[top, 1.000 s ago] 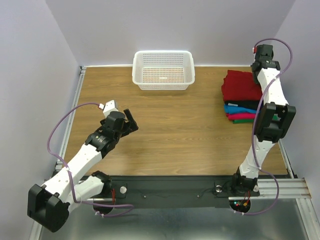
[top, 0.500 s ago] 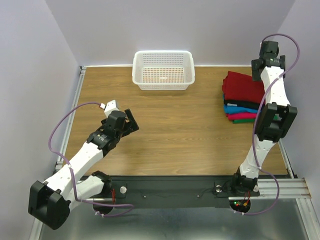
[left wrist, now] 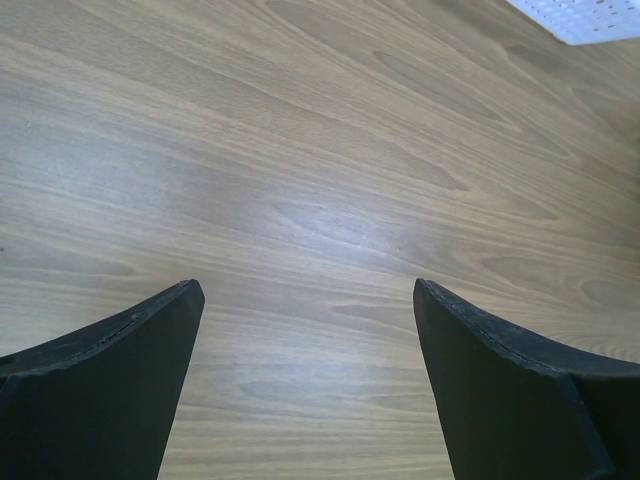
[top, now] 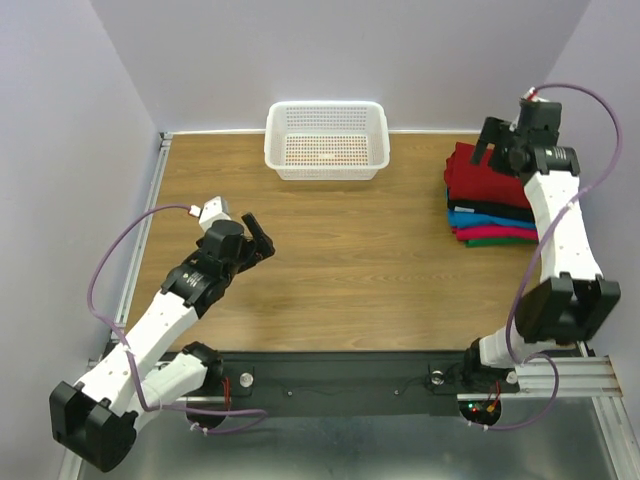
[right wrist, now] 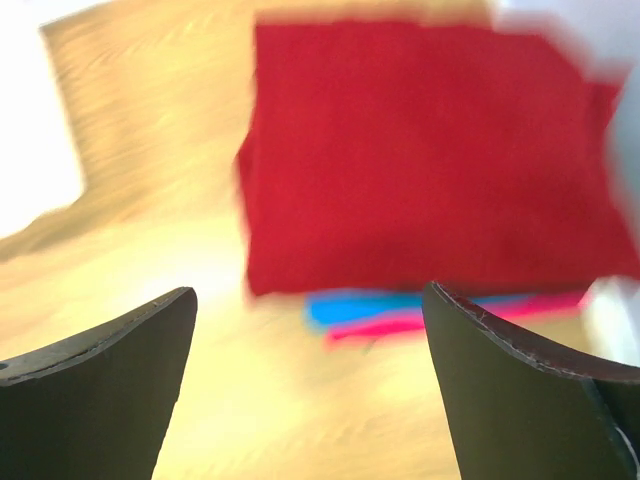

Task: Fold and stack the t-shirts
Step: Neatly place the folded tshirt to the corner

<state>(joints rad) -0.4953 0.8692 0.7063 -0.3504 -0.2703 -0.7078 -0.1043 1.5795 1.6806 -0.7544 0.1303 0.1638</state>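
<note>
1. Top view: one stack of five folded cloth t-shirts (top: 487, 205) lies at the right edge of the brown wooden table (top: 380, 260). One dark red t-shirt (top: 482, 175) is on top, then one black t-shirt (top: 480, 209), one bright blue t-shirt (top: 466, 219), one magenta t-shirt (top: 483, 232) and one green t-shirt (top: 500, 242). The stack looks near square here. One white perforated plastic basket (top: 327, 140) stands at the far edge. The right gripper (top: 495, 150) hangs over the stack's far end, fingers apart. The left gripper (top: 258, 236), well apart on the left, is spread too.
2. Left wrist: the left gripper (left wrist: 305, 290) gapes over bare table (left wrist: 320, 150), with a corner of the basket (left wrist: 590, 15) at upper right.
3. Right wrist, blurred: the right gripper (right wrist: 310, 295) gapes, gripping nothing. The dark red t-shirt (right wrist: 430, 150) lies flat, its longer side across the picture. Bright blue (right wrist: 400, 305) and magenta (right wrist: 450, 322) edges peek out below it.
</note>
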